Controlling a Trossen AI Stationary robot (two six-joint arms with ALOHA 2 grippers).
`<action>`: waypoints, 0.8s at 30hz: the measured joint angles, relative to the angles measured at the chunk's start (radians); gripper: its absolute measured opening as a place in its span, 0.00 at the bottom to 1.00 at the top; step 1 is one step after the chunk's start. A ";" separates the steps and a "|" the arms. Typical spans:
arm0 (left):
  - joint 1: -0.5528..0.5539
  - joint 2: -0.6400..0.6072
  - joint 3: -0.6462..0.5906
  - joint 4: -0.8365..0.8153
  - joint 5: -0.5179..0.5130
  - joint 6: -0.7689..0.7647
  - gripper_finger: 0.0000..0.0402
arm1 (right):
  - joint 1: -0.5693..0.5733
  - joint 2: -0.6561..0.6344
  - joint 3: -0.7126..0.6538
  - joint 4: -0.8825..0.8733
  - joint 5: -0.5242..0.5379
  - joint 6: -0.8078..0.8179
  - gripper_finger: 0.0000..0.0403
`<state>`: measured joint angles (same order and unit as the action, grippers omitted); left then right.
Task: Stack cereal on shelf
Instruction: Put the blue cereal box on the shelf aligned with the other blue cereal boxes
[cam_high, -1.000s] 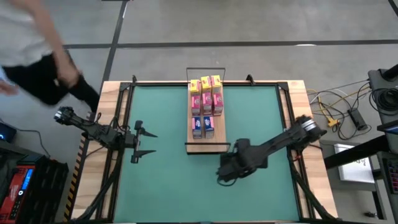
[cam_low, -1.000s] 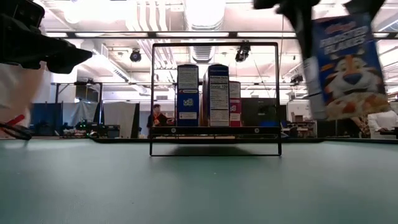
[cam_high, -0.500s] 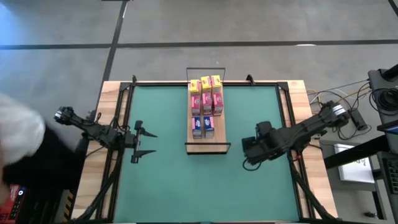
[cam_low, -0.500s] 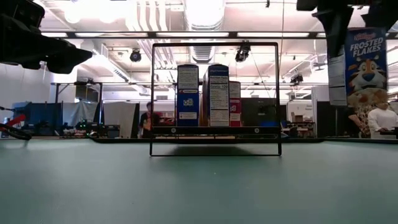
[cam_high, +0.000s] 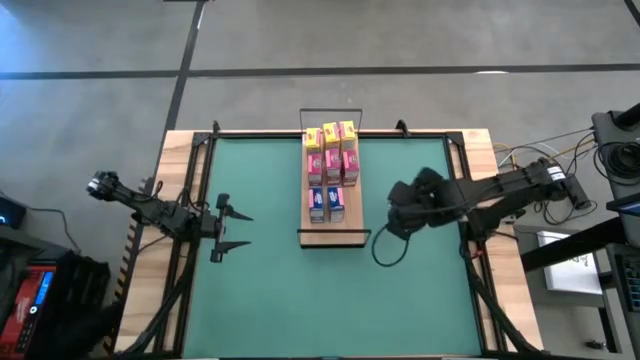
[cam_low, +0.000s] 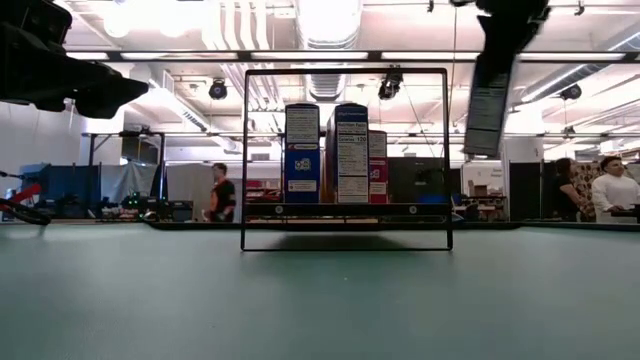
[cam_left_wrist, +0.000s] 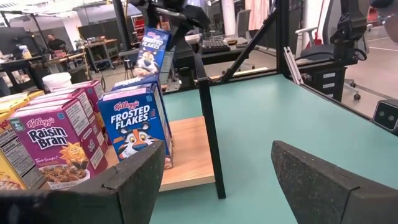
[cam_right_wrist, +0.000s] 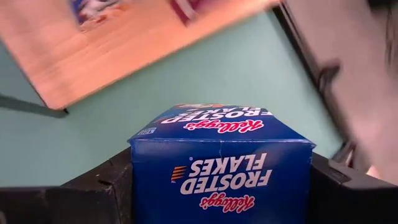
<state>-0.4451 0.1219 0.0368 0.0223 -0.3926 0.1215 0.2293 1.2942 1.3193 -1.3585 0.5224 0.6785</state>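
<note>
The shelf (cam_high: 335, 233) is a light wooden plank with black wire end frames, lying across the middle of the green table. Yellow (cam_high: 330, 134), pink (cam_high: 333, 165) and blue (cam_high: 326, 203) cereal boxes stand on it in rows; its near end is bare. My right gripper (cam_high: 399, 212) hovers just right of the shelf's near end, shut on a blue Frosted Flakes box (cam_right_wrist: 221, 155). That box hangs above the table, edge-on in the low view (cam_low: 487, 95), and also shows in the left wrist view (cam_left_wrist: 152, 50). My left gripper (cam_high: 237, 228) waits open at the table's left.
The shelf's near wire frame (cam_low: 345, 70) stands tall between the table front and the boxes. Cables and equipment (cam_high: 560, 185) lie off the table's right edge. People (cam_low: 220, 190) stand in the room behind the table.
My right arm has swung from the table's front up to the shelf's right side, carrying the blue box, which now shows edge-on. The person at the far left has left the high view.
</note>
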 joint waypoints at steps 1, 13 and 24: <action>0.000 0.000 0.000 0.000 0.000 0.000 0.69 | -0.013 0.000 0.000 0.029 -0.003 -0.092 0.69; 0.000 0.000 0.000 0.000 0.000 0.000 0.69 | -0.172 0.019 0.001 0.335 -0.211 -0.637 0.69; 0.000 0.002 0.000 0.000 0.000 0.000 0.69 | -0.282 0.103 0.000 0.424 -0.395 -0.766 0.69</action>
<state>-0.4454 0.1234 0.0368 0.0221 -0.3926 0.1215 -0.0529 1.3969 1.3197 -0.9343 0.1270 -0.0874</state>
